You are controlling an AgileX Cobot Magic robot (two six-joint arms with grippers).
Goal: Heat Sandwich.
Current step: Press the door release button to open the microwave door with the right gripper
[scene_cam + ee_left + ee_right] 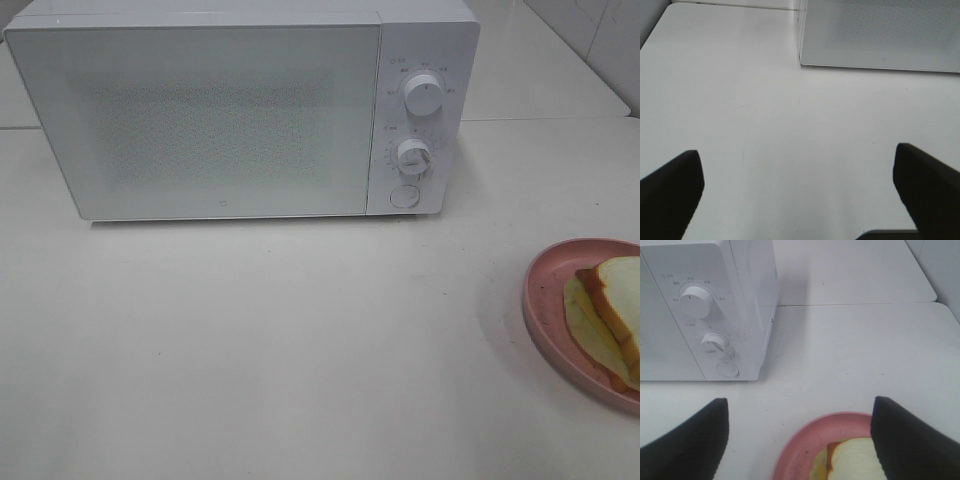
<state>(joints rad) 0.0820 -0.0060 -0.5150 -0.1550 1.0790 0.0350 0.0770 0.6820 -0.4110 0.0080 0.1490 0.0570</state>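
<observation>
white tabletop (250, 350) open before microwave (200, 120); sandwich (612, 300) far right; left claw (795, 151), right claw (800, 401) released.

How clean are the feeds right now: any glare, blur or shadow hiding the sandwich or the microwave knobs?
Exterior high: soft even light, no glare, both knobs on the microwave readable, the sandwich cut off by the frame edge. Right wrist: knobs sharp, sandwich partly behind a dark, blurred finger. Left wrist: flat pale picture, faint shadow under the microwave.
</observation>
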